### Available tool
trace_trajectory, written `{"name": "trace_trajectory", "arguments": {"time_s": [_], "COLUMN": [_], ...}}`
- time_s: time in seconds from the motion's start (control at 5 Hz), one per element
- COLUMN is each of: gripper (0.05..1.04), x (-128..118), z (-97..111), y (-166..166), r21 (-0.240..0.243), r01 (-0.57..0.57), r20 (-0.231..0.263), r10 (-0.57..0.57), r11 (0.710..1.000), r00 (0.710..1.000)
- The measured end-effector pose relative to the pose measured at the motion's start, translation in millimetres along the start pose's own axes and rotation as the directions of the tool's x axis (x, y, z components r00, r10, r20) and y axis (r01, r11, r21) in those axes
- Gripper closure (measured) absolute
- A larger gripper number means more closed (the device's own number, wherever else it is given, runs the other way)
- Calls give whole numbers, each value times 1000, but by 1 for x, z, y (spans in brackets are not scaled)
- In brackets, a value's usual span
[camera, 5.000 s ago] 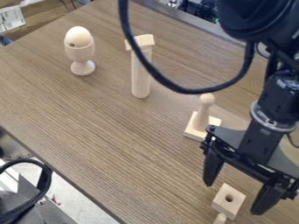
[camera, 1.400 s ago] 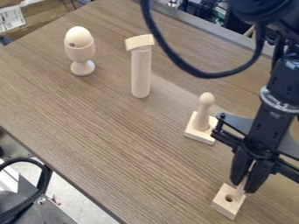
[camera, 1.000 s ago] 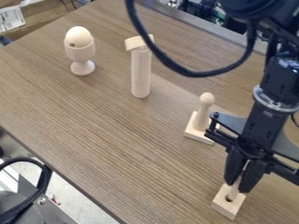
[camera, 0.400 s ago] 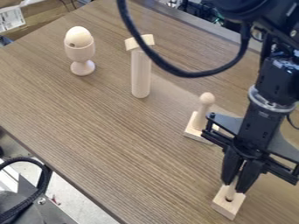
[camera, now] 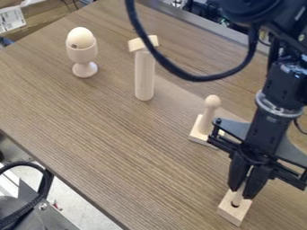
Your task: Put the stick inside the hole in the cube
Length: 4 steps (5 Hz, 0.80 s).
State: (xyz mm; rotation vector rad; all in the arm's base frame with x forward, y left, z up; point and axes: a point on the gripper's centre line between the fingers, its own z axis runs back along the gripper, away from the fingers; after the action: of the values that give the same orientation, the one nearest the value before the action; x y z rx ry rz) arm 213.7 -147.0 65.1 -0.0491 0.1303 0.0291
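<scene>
Wooden cube (camera: 228, 213) sits at lower right on the table (camera: 108, 134), hole facing up. Stick (camera: 239, 196) stands slightly tilted, lower end at the hole; depth of entry cannot be told. Gripper (camera: 244, 187) is over the cube, fingers pointing down and clamped on the stick. Arm (camera: 282, 87) enters at top right and slopes down, leaning slightly left. Beyond, peg (camera: 210, 112) is upright on its base, partly behind the gripper. Farther, post (camera: 144, 78) is upright, capped by a block (camera: 142, 43). Upper left, egg (camera: 81, 37) is seated in cup (camera: 83, 55).
</scene>
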Motion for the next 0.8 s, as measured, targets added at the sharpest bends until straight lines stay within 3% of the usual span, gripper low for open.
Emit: {"name": "trace_trajectory", "arguments": {"time_s": [0.8], "gripper": [974], "x": [-8], "z": [0], "y": [6], "r21": [-6], "r01": [-4], "r20": [18], "r10": [4], "r11": [1000], "r00": [1000]}}
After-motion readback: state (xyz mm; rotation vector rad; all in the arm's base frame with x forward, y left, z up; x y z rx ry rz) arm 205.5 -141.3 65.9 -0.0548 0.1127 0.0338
